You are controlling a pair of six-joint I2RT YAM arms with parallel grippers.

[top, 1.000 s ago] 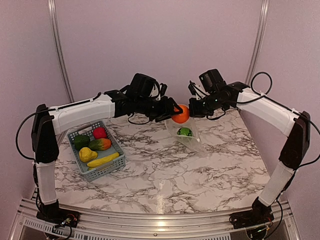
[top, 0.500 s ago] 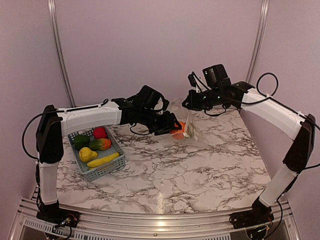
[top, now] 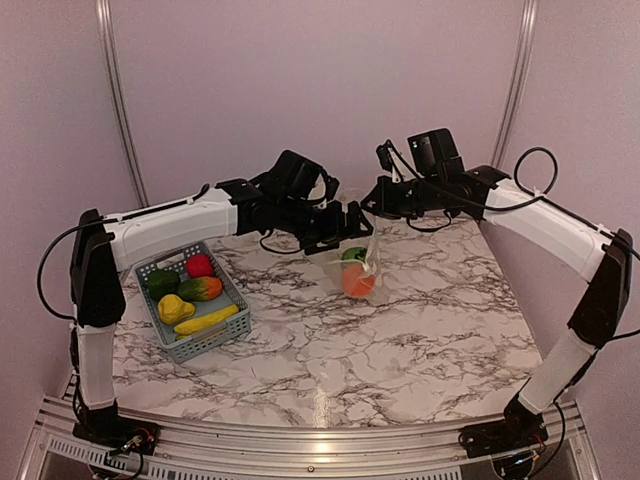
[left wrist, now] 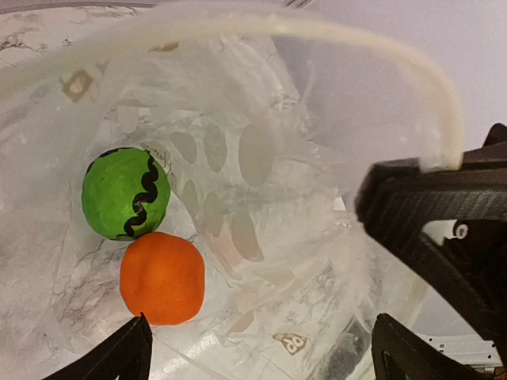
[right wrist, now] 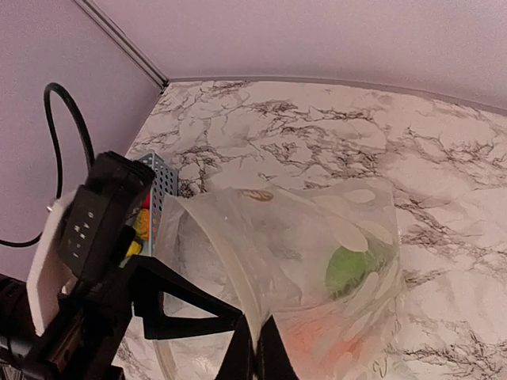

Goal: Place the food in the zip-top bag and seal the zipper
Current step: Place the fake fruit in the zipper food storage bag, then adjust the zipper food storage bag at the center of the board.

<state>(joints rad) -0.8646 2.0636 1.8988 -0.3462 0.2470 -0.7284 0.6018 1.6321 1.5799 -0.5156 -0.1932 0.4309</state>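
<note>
Right gripper was clamped on the rim of the zip-top bag; left gripper was spread wide at its mouth. I saw the bag hanging near the far edge of the table, mid-width, with the orange fruit and green ball inside.

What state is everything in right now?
zip-top bag: held up by its rim, mouth open.
zipper: unsealed.
orange fruit: inside bag.
green fruit: inside bag.
basket: holds five toy foods.
left gripper: open, at bag mouth.
right gripper: shut on bag rim.
</note>
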